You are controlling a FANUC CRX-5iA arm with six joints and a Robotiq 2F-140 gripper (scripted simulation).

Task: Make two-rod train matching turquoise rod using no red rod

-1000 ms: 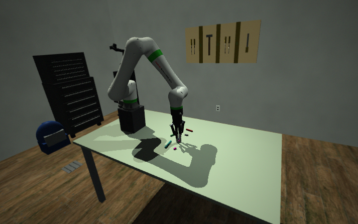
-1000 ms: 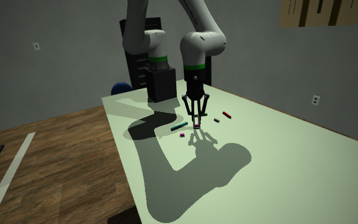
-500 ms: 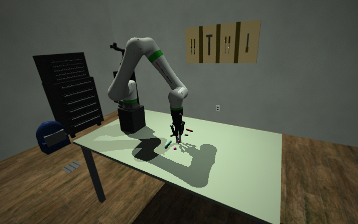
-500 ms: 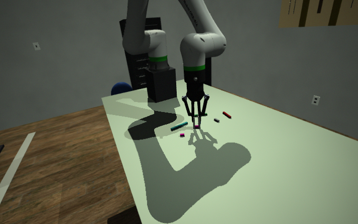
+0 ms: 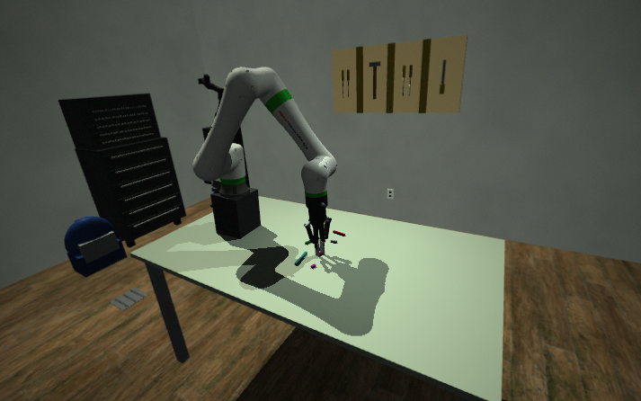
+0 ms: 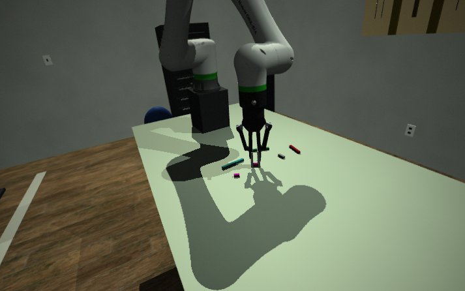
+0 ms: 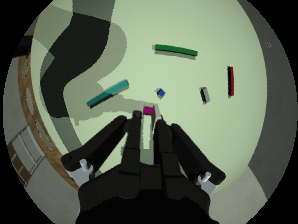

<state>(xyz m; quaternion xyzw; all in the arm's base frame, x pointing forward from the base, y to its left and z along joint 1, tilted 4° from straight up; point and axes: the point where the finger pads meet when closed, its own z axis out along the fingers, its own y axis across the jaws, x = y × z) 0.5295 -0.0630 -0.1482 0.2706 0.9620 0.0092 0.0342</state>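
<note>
My gripper (image 6: 255, 163) points straight down near the middle of the table and is shut on a short magenta rod (image 6: 255, 164), which shows between the fingertips in the wrist view (image 7: 149, 110). The rod is very low over the table; I cannot tell whether it touches. The turquoise rod (image 6: 232, 164) lies just left of the gripper. The green rod (image 6: 255, 149) lies behind the fingers, partly hidden. A second magenta rod (image 6: 236, 175) lies in front of the turquoise one. A tiny blue rod (image 7: 160, 92) lies just beyond the fingertips.
A grey rod (image 6: 281, 156) and a red rod (image 6: 294, 149) lie to the right of the gripper. The black robot base (image 6: 209, 108) stands at the table's back corner. The arm's shadow covers the table in front of the gripper.
</note>
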